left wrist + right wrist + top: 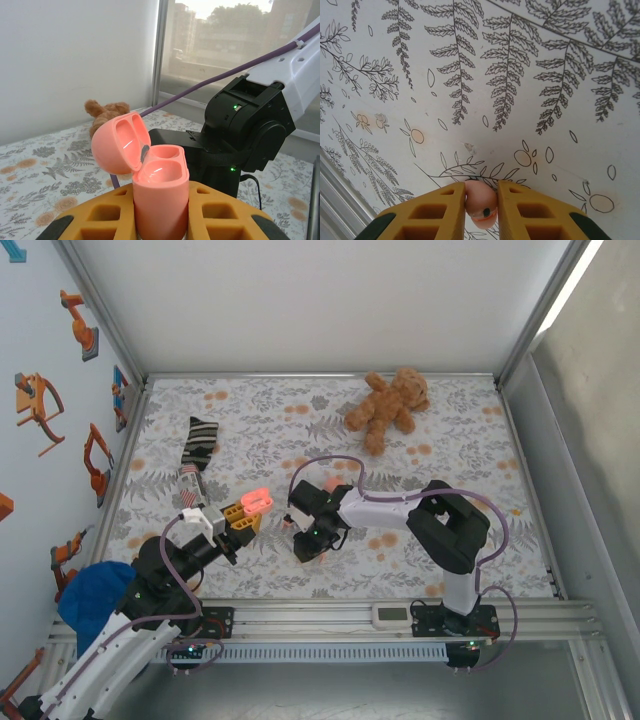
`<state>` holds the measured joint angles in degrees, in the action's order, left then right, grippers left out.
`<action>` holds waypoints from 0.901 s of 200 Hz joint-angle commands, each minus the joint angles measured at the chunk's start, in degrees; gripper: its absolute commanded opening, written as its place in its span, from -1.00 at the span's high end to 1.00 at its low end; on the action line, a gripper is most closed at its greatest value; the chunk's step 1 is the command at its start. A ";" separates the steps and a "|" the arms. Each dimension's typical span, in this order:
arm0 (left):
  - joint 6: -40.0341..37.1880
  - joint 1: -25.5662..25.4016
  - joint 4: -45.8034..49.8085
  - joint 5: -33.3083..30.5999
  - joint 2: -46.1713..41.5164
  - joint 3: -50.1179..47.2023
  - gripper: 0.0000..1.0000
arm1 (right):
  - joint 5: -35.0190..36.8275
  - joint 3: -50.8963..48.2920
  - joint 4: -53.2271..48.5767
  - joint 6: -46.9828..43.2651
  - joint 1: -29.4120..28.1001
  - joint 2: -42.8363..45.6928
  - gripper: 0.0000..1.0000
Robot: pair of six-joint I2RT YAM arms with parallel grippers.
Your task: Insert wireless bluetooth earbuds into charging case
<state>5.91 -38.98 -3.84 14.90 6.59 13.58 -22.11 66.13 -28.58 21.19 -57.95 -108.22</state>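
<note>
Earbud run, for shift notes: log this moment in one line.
left fingers: shut on case | case: open, empty | right fingers: shut on earbud, over cloth

This looks like a robotics lab test cell, not a home. Aluminium frame posts (100, 310) and white panels (320, 300) box in a table draped with a floral cloth (260, 410). A left arm (130, 630) and a right arm (440, 530) are bolted to a rail (320, 618), and robot stickers (40, 405) line the side wall. Through a window there are what seem to be hazy city buildings (240, 20).
</note>
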 commanded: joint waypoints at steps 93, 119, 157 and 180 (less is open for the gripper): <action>0.72 -0.10 -1.03 -0.31 -0.51 -0.05 1.00 | 1.03 -0.14 -1.39 -0.60 -0.80 3.24 0.66; 0.86 -0.09 -1.08 -0.14 -0.60 -0.20 1.00 | 2.35 -0.17 -1.47 -1.27 -0.73 4.85 0.65; 1.51 -0.10 -1.49 -0.28 -0.50 -0.71 1.00 | 4.88 0.42 -2.55 -2.66 -0.71 7.71 0.65; 1.99 -0.05 -2.07 -0.53 -0.30 -1.15 1.00 | 7.80 1.13 -4.12 -4.11 -0.76 10.57 0.65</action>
<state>6.61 -38.98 -3.90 14.70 6.59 13.34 -18.26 66.06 -30.00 19.46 -58.43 -101.91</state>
